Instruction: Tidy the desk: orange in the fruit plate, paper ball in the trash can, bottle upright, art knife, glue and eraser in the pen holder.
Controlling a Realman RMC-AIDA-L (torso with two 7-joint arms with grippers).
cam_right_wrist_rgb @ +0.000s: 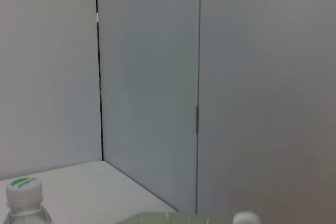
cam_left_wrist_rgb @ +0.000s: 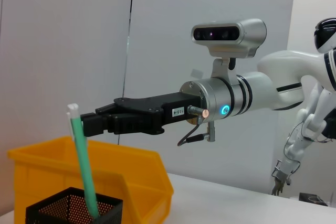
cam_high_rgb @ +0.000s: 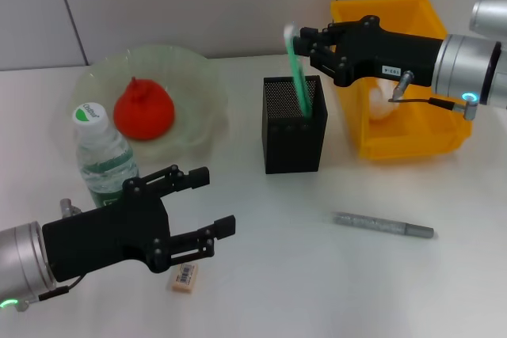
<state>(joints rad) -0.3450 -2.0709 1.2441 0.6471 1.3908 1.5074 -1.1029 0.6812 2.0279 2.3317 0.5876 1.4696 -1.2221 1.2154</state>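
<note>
The orange (cam_high_rgb: 144,108) lies in the pale green fruit plate (cam_high_rgb: 202,77) at the back left. In front of the plate the bottle (cam_high_rgb: 103,160) stands upright. Near the front edge lies the eraser (cam_high_rgb: 184,277), just below my open left gripper (cam_high_rgb: 215,202), which holds nothing. The black mesh pen holder (cam_high_rgb: 295,128) holds a green glue stick (cam_high_rgb: 299,81) that leans in it. My right gripper (cam_high_rgb: 306,45) is closed on the stick, its tips beside the stick's white top. A silver art knife (cam_high_rgb: 384,225) lies flat on the desk. The paper ball (cam_high_rgb: 380,104) sits in the yellow trash can (cam_high_rgb: 412,140).
The trash can stands right behind and to the right of the pen holder. The left wrist view shows the right gripper (cam_left_wrist_rgb: 86,124) over the pen holder (cam_left_wrist_rgb: 63,208), with the glue stick (cam_left_wrist_rgb: 84,171) leaning there. The bottle cap (cam_right_wrist_rgb: 23,184) shows in the right wrist view.
</note>
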